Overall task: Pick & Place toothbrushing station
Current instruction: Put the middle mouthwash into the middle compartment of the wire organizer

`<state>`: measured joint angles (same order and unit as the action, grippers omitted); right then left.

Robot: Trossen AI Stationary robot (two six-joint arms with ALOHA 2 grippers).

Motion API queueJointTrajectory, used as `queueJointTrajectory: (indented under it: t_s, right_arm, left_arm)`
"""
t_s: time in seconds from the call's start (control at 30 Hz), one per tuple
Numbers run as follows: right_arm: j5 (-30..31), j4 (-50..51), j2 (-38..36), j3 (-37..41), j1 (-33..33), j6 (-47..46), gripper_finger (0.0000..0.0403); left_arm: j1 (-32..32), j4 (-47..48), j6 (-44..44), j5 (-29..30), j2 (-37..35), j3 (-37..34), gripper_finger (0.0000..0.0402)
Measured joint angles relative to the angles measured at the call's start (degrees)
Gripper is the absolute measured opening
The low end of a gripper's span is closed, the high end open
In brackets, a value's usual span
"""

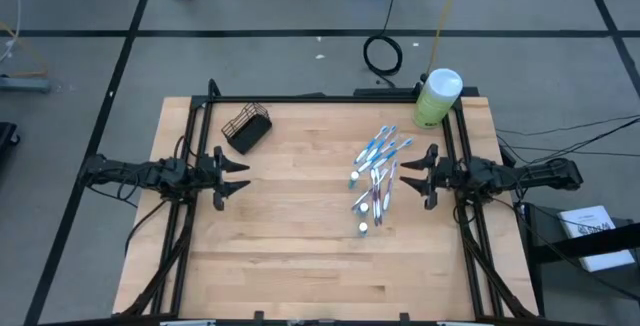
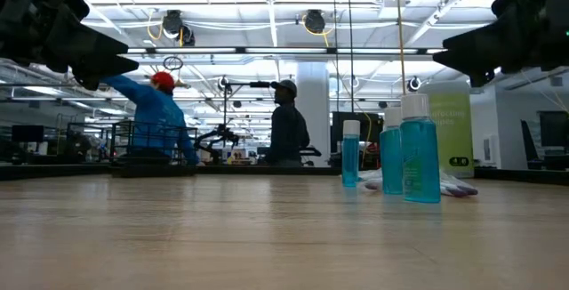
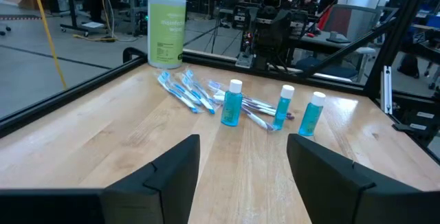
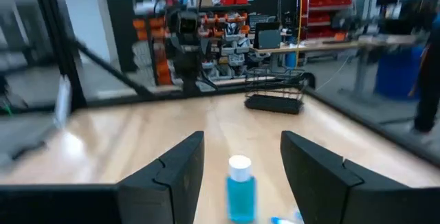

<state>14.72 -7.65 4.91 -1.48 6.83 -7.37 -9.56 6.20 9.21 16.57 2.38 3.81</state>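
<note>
The dark wire-mesh cup holder [image 1: 247, 128] stands upright at the table's far left; it also shows in the right wrist view [image 4: 276, 92]. Several blue-and-white toothbrushes [image 1: 378, 166] lie in a loose pile right of centre, among three small blue bottles with white caps [image 3: 232, 103]. My left gripper [image 1: 236, 175] is open and empty at the left edge, in front of the holder. My right gripper [image 1: 410, 175] is open and empty just right of the toothbrush pile, with one blue bottle [image 4: 240, 188] showing between its fingers, farther off.
A pale green canister with a white lid [image 1: 436, 97] stands at the far right corner. The three blue bottles [image 2: 419, 159] stand upright among the brushes. People stand in the room beyond the table [image 2: 286, 123]. Bare wood spans the table's middle and near side [image 1: 300, 246].
</note>
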Motion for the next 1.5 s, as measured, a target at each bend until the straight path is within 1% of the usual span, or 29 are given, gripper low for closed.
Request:
queueJointTrajectory:
  t_s: [0.13, 0.2, 0.37, 0.53, 0.57, 0.7, 0.73, 0.8, 0.87, 0.97, 1.0, 1.13, 1.2, 1.3, 1.4, 1.5]
  right_arm:
    - [0.1, -2.1, 0.0, 0.0, 0.0, -11.6, 0.0187]
    - [0.0, -1.9, 0.0, 0.0, 0.0, -14.7, 0.0187]
    - [1.9, -1.0, 0.2, 0.0, 0.0, -15.1, 0.0187]
    - [1.2, 0.6, 0.9, 0.0, 0.0, -11.8, 0.0187]
    - [-0.4, 1.0, 1.3, 0.0, 0.0, -11.6, 0.0187]
    - [-10.3, -2.3, 5.4, 0.0, 0.2, -11.4, 0.0187]
    - [-11.6, -4.1, 7.1, 0.0, 0.6, -11.5, 0.0187]
    - [-11.4, -7.7, 11.1, 0.0, 2.3, -11.2, 0.0187]
    - [-9.6, -11.0, 15.9, 0.0, 4.4, -9.7, 0.0190]
    - [-7.2, -17.1, 23.4, 0.0, 7.6, -8.0, 0.0201]
    - [-5.3, -18.9, 26.1, 0.0, 8.6, -8.0, 0.0206]
    - [5.6, -24.4, 36.5, 0.0, 11.2, -7.1, 0.0232]
    - [8.5, -26.4, 41.5, 0.0, 11.3, -8.2, 0.0243]
    - [9.1, -29.0, 49.0, 0.0, 11.3, -11.4, 0.0253]
    - [9.0, -32.7, 56.0, 0.0, 11.3, -13.0, 0.0255]
    - [7.2, -35.3, 62.0, -2.3, 11.4, -13.0, 0.0253]
  left_arm:
    - [0.0, 0.0, 0.0, 0.0, 0.0, 0.0, 0.0228]
    - [0.0, 0.0, 0.0, 0.0, 0.0, 0.0, 0.0228]
    - [0.0, 0.0, 0.0, 0.0, 0.0, 0.0, 0.0228]
    - [0.0, 0.0, 0.0, 0.0, 0.0, 0.0, 0.0228]
    - [0.0, 0.0, 0.0, 0.0, 0.0, 0.0, 0.0228]
    - [0.0, 0.0, 0.0, 0.0, 0.0, 0.0, 0.0228]
    - [0.0, 0.0, -0.1, 0.0, 0.0, 0.0, 0.0228]
    - [0.0, -0.3, -2.4, 0.3, 0.0, 0.0, 0.0228]
    - [0.0, -1.5, -4.5, 0.5, 0.0, 0.0, 0.0228]
    - [0.0, -3.1, -4.4, 0.5, 0.0, 0.0, 0.0228]
    - [0.0, -3.6, -4.0, 0.5, 0.0, 0.0, 0.0228]
    - [0.0, -4.8, -4.0, 0.5, 0.0, 0.0, 0.0228]
    - [0.0, -5.2, -4.6, 0.5, 0.0, 0.0, 0.0228]
    - [0.0, -6.0, -5.3, 0.5, 0.0, 0.0, 0.0228]
    - [0.0, -6.0, -5.4, 0.5, 0.0, 0.0, 0.0228]
    - [0.0, -6.0, -5.9, 0.5, 0.0, 0.0, 0.0228]
